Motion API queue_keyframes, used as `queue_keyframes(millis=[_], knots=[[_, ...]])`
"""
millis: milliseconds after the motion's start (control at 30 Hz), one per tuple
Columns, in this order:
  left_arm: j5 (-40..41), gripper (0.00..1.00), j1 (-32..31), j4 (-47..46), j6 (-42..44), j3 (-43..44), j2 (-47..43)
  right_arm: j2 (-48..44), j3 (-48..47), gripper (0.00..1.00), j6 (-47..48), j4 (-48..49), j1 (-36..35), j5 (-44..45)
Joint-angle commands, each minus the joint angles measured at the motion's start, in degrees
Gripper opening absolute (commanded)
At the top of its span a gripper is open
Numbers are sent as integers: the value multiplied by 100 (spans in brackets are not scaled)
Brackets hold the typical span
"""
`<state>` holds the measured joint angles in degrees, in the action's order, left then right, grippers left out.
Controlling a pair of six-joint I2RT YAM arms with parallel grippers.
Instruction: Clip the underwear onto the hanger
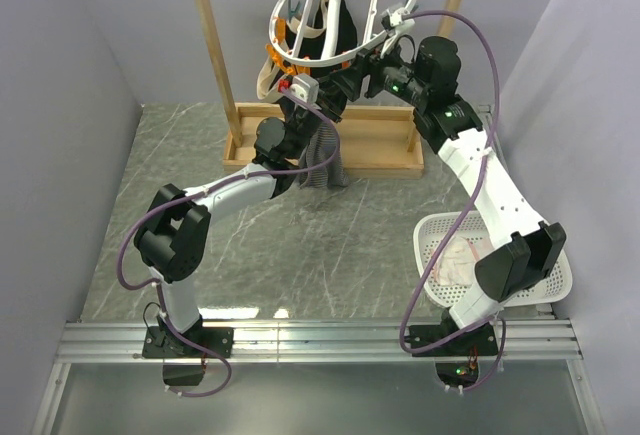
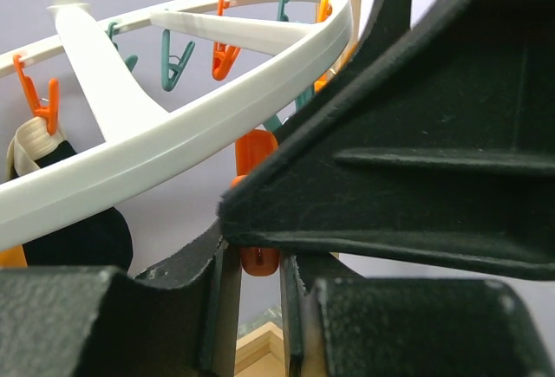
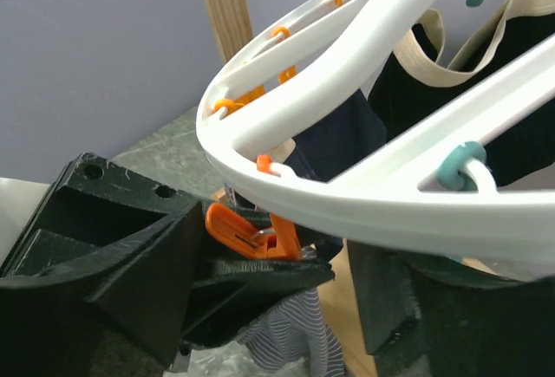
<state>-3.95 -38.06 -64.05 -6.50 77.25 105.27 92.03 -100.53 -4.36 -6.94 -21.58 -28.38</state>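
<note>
Hidden: actual pinch point of left gripper (image 2: pixel 258 303), blocked in its own wrist view by bulk of right gripper (image 3: pixel 276 266). Hook of hanger (image 2: pixel 217 126) hard to make out against top bar of wooden frame (image 1: pixel 222 75).

Containers: white basket (image 1: pixel 432 230) at right, holding pinkish-white cloth (image 1: pixel 458 258).

Underwear (image 1: pixel 325 160): hanging in air directly below left gripper, beneath hanger rim.

Left jaws nearly closed, apparently on orange clothespin.

Right jaws wide apart, straddling orange clothespin (image 3: pixel 247 231); contact indiscernible.
</note>
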Motion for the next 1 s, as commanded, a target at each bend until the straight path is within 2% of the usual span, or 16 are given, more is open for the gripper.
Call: queue_keyframes(millis=[0,100,167,200,233,267,300,333,467,800,967], knots=[[-317,17,-34,-248,17,-17,-121,26,-362,71,199,17,-92,219],[-344,17,-34,-231,9,-35,-121,78,-423,61,278,-53,-135,245],[-344,19,-34,-222,17,-35,-121,105,-441,50,313,-114,-135,254],[-344,20,-34,-213,17,-35,-130,113,-467,39,322,-132,-136,245],[-344,21,-34,-222,17,-44,-130,114,-476,35,330,-158,-136,237],[-344,25,-34,-230,9,-61,-147,131,-494,31,331,-185,-136,228],[-335,27,-34,-231,0,-70,-148,131,-502,22,322,-185,-136,228],[-344,33,-26,-231,0,-87,-191,122,-503,17,304,-176,-136,219],[-458,42,-17,-38,0,-289,-463,114,-529,2,252,-202,-135,237],[-722,48,62,1437,-343,-1633,-2106,149,-555,0,23,-167,-118,245],[-423,49,282,3081,-501,-2494,-3345,149,-547,0,-91,-176,-118,281]])
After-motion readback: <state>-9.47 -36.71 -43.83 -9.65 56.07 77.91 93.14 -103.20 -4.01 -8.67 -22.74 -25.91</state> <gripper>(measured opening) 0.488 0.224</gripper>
